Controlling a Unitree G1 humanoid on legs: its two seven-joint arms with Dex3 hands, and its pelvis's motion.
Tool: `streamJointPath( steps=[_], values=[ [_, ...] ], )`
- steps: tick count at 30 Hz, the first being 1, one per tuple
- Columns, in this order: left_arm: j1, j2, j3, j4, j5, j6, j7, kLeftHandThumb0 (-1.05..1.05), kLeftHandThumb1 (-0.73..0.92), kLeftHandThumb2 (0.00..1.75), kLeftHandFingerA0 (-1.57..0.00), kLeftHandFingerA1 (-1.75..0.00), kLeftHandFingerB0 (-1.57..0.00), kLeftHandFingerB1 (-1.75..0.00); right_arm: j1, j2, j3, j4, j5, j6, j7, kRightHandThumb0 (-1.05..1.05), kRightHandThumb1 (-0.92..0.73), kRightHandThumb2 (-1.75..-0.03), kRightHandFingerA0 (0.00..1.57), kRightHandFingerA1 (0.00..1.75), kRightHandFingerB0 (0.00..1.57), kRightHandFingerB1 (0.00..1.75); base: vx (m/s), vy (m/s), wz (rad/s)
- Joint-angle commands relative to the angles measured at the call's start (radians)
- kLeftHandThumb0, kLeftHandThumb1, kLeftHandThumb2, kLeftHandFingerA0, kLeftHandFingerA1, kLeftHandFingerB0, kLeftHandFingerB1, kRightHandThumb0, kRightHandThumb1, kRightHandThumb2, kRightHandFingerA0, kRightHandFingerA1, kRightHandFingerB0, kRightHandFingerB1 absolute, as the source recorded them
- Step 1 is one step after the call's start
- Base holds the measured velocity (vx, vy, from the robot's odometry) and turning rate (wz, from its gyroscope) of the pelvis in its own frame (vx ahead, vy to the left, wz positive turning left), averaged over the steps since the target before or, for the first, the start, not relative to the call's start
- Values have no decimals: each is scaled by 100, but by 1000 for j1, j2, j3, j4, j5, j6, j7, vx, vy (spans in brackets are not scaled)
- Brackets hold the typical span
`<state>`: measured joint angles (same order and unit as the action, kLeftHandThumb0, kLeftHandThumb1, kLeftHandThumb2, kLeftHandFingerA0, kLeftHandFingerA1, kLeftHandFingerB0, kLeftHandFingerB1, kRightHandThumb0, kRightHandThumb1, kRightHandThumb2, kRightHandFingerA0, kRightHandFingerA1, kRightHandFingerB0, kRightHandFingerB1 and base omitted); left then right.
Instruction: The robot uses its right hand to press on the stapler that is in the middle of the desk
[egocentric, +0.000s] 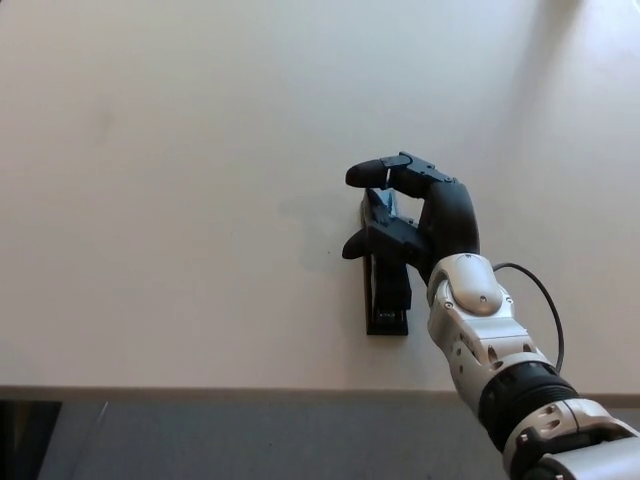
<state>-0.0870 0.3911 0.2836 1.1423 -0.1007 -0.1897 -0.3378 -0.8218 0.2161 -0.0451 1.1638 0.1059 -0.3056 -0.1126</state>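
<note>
Item one: the stapler (388, 295), black, lying flat on the white desk (170, 180) close to its near edge, long axis running away from you. Item two: your right hand (415, 215), laid over the stapler's far end, fingers (375, 173) curled and spread above it, thumb hanging off its left side; you cannot tell whether it grips. To the right of the stapler, your silver forearm (480, 325) trails a thin black cable (545, 305).

A single head camera looks steeply down, fairly close, onto the desk (180, 150) and its near edge.
</note>
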Motion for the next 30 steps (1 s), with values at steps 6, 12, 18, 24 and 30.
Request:
streamJointPath(
  steps=[6, 12, 18, 24, 30],
  values=[
    [32, 15, -9, 2, 3, -11, 10, -49, 92, 89, 0, -18, 0, -16, 160, 72, 74, 88, -82, 17, -6, -7, -70, -82, 124, 110, 81, 118, 0, 0, 0],
    [156, -4, -23, -4, 14, -25, 15, -49, 92, 86, -1, -19, -1, -17, 367, 84, 212, 142, -193, 12, -51, -12, -77, -72, 125, 109, 78, 107, 0, 0, 0],
    [264, -15, -52, 14, 40, -140, -11, -42, 92, 91, -3, -28, -1, -22, 529, 83, 276, 190, -220, 32, -78, -18, -80, -64, 119, 110, 72, 108, 0, 0, 0],
    [298, -16, -57, 31, 33, -202, -41, -43, 92, 91, -3, -29, 0, -19, 601, 65, 286, 214, -208, 53, -63, -20, -81, -64, 121, 108, 74, 101, 0, 0, 0],
    [297, -14, -61, 32, 29, -204, -41, -43, 92, 91, -3, -29, 0, -19, 601, 65, 294, 216, -202, 47, -66, -20, -81, -64, 121, 108, 74, 101, 0, 0, 0]
  ],
)
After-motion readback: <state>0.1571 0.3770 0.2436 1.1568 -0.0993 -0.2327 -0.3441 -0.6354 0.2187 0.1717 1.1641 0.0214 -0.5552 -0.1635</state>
